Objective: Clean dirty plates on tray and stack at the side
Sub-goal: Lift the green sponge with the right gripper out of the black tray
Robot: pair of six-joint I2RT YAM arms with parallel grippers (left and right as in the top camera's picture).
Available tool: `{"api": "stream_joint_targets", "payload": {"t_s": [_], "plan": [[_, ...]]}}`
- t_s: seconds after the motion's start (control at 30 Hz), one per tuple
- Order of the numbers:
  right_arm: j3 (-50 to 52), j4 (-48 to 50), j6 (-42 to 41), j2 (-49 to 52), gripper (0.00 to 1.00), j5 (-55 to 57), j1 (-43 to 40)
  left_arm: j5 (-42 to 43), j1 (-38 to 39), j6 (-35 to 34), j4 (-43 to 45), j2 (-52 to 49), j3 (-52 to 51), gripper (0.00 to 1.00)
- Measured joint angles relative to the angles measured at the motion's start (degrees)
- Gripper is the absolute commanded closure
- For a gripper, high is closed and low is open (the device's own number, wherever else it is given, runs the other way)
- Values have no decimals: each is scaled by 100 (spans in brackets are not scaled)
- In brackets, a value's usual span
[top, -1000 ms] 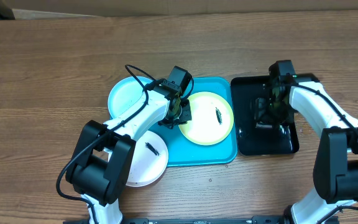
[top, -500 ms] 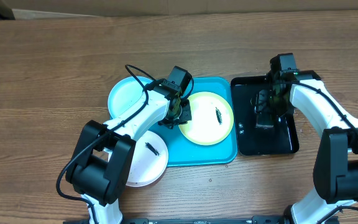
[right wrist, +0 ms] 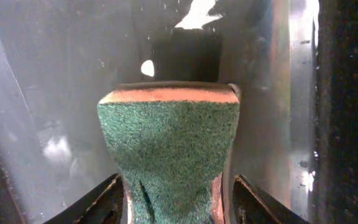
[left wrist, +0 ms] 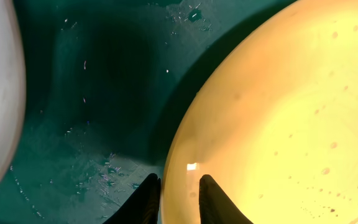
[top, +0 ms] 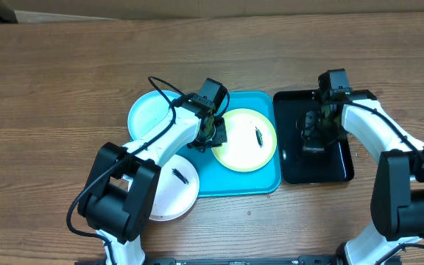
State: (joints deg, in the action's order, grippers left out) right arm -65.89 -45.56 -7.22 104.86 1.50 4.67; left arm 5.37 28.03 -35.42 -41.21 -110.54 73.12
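I see my left gripper [left wrist: 179,190] part open around the left rim of the yellow-green plate [top: 247,140], which lies in the turquoise tray [top: 234,184]. The cyan plate [top: 152,112] and white plate [top: 174,190] sit at the tray's left side. My right gripper [right wrist: 178,199] is closing on a green sponge [right wrist: 169,137] over the black tray [top: 330,171].

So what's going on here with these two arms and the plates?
Two robot arms seem set on cleaning plates. The left tool is part open around the rim of the yellow-green plate, which lies on the blue tray and carries a dark smear. The right tool is closing on a green sponge at the black tray, away from every plate. A white plate with a smear and a cyan plate sit at the blue tray's left edge.
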Motion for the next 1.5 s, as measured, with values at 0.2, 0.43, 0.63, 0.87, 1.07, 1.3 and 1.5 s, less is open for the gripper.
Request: {"api": "stream_joint_targets", "payload": {"t_s": [0.2,0.43,0.63,0.87,1.07,1.3,1.5], "plan": [[68,28,28,0,94,0,24,2,0,0,11,0,0,74],[-271,-769,0,0,96,2,31,0,0,4,15,0,0,67],[-1200,-1368,-2,-24,96,-48,31,0,-2,35,55,0,0,76],[-1331,-1648,0,-197,96,-210,31,-2,-7,42,50,0,0,77],[-1331,-1665,-2,-195,96,-258,31,-61,-7,33,-68,0,0,87],[-1331,-1668,-2,-195,96,-264,31,-162,-22,39,-87,0,0,95],[-1331,-1696,-2,-195,96,-262,31,-243,-28,39,-140,0,0,96]]}}
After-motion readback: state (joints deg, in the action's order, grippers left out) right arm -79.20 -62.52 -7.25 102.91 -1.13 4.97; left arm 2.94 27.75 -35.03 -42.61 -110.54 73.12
